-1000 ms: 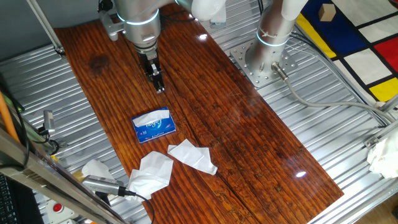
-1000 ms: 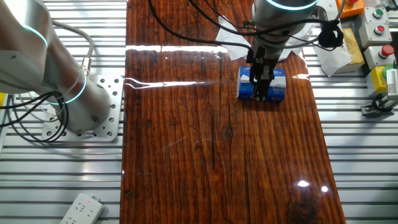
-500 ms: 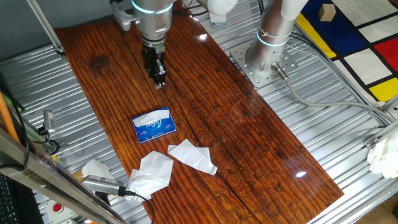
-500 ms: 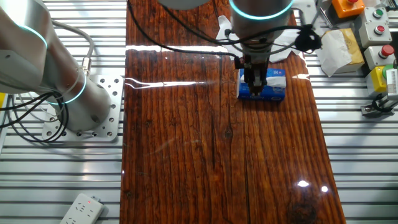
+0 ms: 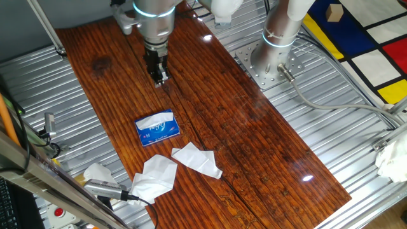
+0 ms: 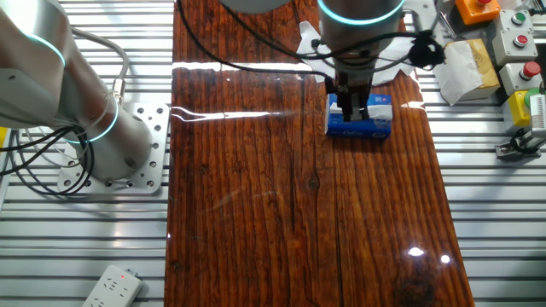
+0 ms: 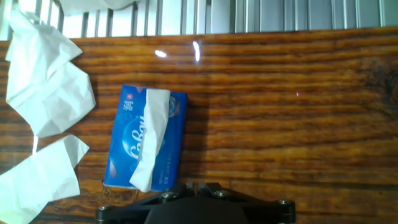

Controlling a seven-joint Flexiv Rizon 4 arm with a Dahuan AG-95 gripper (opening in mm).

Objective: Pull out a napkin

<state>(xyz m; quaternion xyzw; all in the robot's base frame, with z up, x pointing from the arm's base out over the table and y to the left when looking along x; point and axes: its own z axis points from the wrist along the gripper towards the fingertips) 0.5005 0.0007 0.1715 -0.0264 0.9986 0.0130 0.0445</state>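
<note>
The small blue tissue pack (image 5: 158, 128) lies flat on the wooden table. A napkin (image 7: 151, 138), a soft white wrinkled strip, sticks out of the pack's top slot and lies along it; it also shows in both fixed views (image 5: 151, 121). My gripper (image 5: 160, 79) hangs in the air beyond the pack's far side, fingers pointing down, shut and empty. In one fixed view my gripper (image 6: 354, 109) overlaps the pack (image 6: 370, 127). In the hand view the fingertips of my gripper (image 7: 198, 185) sit close together, right of the pack (image 7: 121, 155).
Two loose white tissues lie near the pack: a flat one with pointed corners (image 5: 198, 159) and a crumpled one (image 5: 154, 175). They also show at the left of the hand view (image 7: 50, 81). A second arm's base (image 5: 273, 60) stands beside the table, which has ribbed metal around it.
My gripper has closed and has hardly moved. The pack, the napkin and the loose tissues have not moved.
</note>
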